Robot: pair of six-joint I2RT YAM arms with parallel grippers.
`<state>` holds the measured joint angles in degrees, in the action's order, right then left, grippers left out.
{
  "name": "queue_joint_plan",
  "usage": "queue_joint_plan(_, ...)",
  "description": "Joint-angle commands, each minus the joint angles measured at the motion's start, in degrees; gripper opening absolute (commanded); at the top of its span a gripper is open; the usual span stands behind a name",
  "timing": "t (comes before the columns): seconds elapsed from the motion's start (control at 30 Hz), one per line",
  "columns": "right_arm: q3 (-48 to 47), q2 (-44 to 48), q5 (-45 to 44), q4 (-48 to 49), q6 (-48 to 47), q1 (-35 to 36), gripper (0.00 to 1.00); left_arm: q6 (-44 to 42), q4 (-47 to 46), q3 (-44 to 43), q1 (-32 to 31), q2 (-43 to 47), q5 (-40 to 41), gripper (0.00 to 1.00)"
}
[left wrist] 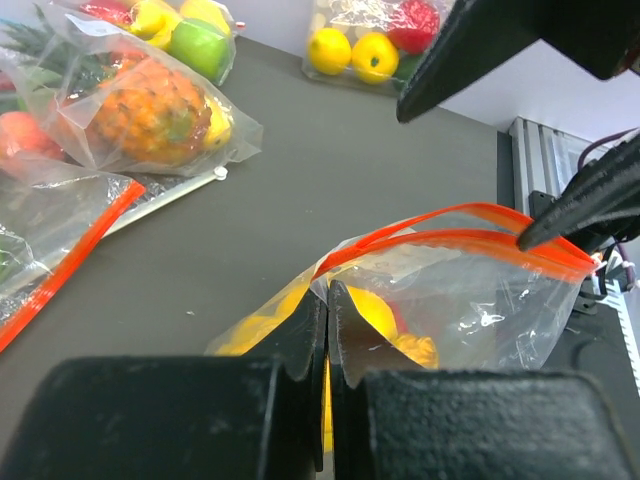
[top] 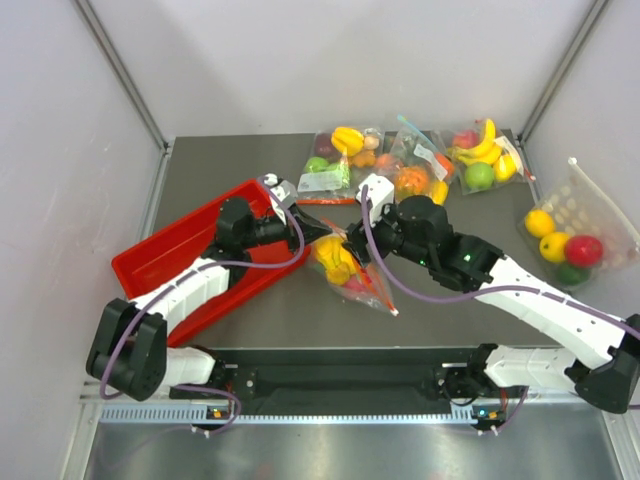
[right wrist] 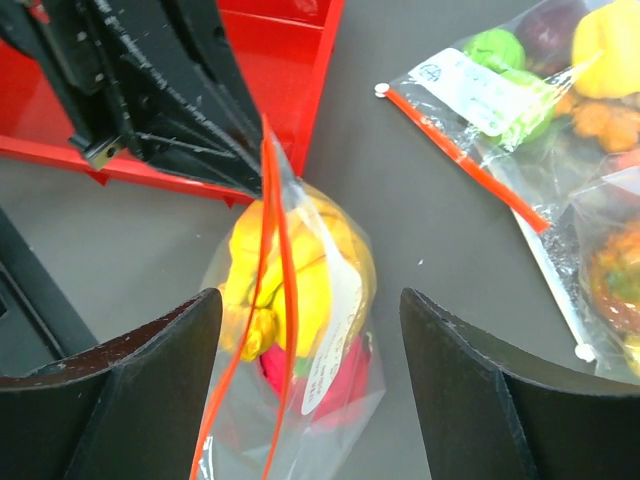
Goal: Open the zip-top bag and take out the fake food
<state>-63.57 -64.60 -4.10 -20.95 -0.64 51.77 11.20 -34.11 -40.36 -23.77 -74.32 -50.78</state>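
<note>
The crumply clear plastic zip-top bag [top: 352, 275] with the red-orange zip strip [left wrist: 450, 238] hangs from the left gripper at the centre of the overhead frame above the dark grey table [top: 270, 320]. The fake food [right wrist: 300, 285], yellow plastic fruits above a pink-red piece, is inside it.

The left gripper [left wrist: 326, 330], bottom centre of its own view, is clenched on one end of the bag's mouth. The right gripper [right wrist: 310, 305] is spread wide with a finger on either side of the strip, grasping nothing.

To open it well, I judge the right fingers should pinch only one lip. They should then pull away from the left's hold, so the seal peels rather than the whole bag dragging.

The left wrist view shows the strip's two lips seemingly slightly parted, which the overhead hides beneath the arms. The right wrist view shows the pink-red piece low in the bag, only partly seen from the left wrist. It also shows the glossy red plastic tray [right wrist: 290, 60] at the upper left.
</note>
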Motion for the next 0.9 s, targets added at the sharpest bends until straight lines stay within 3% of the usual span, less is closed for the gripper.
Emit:
queue_joint_plan(0.0, -1.5, 1.1, -2.4, 4.8, -0.9, 0.8, 0.71, -2.1, 0.3, 0.5, -0.3, 2.1, -2.1, 0.0)
queue_joint_plan(0.37, 4.2, 7.6, -3.1, 2.1, 0.3, 0.7, 0.67, -2.2, 0.4, 0.3, -0.3, 2.0, -2.1, 0.0)
queue_joint_plan(0.87, 7.3, 3.5, 1.4, 3.2, 2.1, 0.7, 0.61, -1.8, 1.1, 0.2, -0.8, 2.5, -1.7, 0.0)
